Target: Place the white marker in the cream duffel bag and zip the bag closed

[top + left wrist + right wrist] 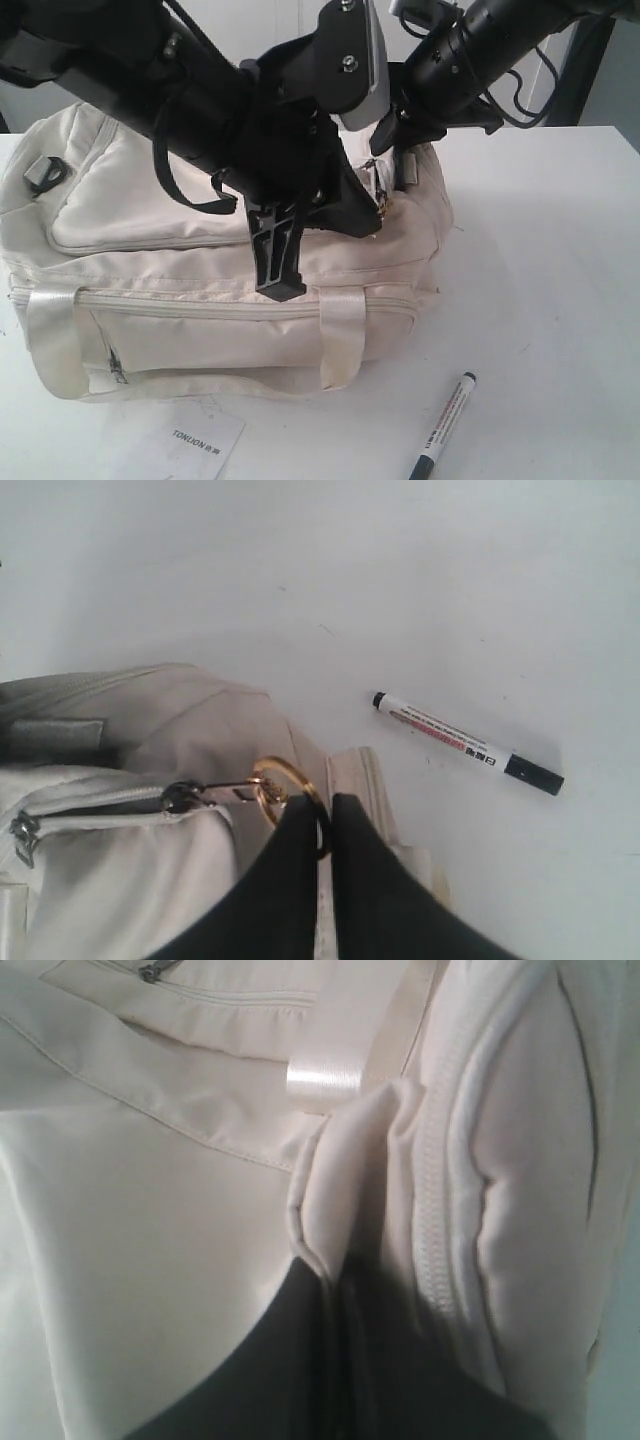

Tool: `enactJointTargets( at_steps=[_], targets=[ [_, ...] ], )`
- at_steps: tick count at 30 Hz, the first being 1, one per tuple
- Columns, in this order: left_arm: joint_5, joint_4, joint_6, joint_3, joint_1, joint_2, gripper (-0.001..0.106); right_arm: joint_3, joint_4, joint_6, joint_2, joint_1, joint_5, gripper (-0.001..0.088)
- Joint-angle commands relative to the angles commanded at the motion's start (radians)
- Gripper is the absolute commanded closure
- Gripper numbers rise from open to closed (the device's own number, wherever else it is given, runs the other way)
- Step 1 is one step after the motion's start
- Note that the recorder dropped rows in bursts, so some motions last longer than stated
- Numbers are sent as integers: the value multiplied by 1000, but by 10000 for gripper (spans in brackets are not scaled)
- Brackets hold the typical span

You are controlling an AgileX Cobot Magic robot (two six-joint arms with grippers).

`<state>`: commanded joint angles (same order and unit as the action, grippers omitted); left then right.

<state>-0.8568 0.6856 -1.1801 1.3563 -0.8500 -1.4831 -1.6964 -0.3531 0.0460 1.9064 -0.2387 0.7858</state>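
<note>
The cream duffel bag [200,260] lies on the white table [560,260]. The white marker [443,425] lies on the table in front of the bag's right end, also visible in the left wrist view as the marker [465,742]. My left gripper [325,805] is shut on the gold ring of the zip pull [283,780], whose slider [180,797] sits near the bag's right end. My right gripper [335,1280] is shut on a fold of the bag's cream fabric [345,1180] beside the zip teeth [440,1250]. In the exterior view both grippers meet at the bag's right top corner [385,190].
A white printed card [195,440] lies on the table in front of the bag. A black strap clip [45,175] hangs at the bag's left end. The left arm [200,100] crosses above the bag, with a black part [278,250] hanging over its front.
</note>
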Motion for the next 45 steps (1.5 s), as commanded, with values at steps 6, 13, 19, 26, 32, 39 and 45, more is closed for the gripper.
enactJointTargets(
  at_steps=[6, 13, 19, 26, 32, 39, 45],
  targets=[
    [161, -16, 2, 0, 0, 0, 1053, -10, 0, 0, -5, 0, -2, 868],
    [258, -183, 63, 0, 0, -4, 1053, -47, 40, 0, -36, 0, 23, 658],
    [258, -231, 85, 0, 0, -8, 1053, -47, 1, 56, -72, 0, 185, 449],
    [262, -231, 85, 0, 0, -8, 1053, -45, -117, 127, -111, -10, 398, 449],
    [264, -231, 121, 0, 0, -8, 1053, -45, 15, -25, -111, -82, 435, 449],
    [264, -231, 133, 0, 0, -8, 1053, -45, 18, -78, -108, -99, 435, 449],
    [262, -233, 133, 0, 0, -8, 1053, -50, 60, -75, -174, -99, 416, 449]
  ],
)
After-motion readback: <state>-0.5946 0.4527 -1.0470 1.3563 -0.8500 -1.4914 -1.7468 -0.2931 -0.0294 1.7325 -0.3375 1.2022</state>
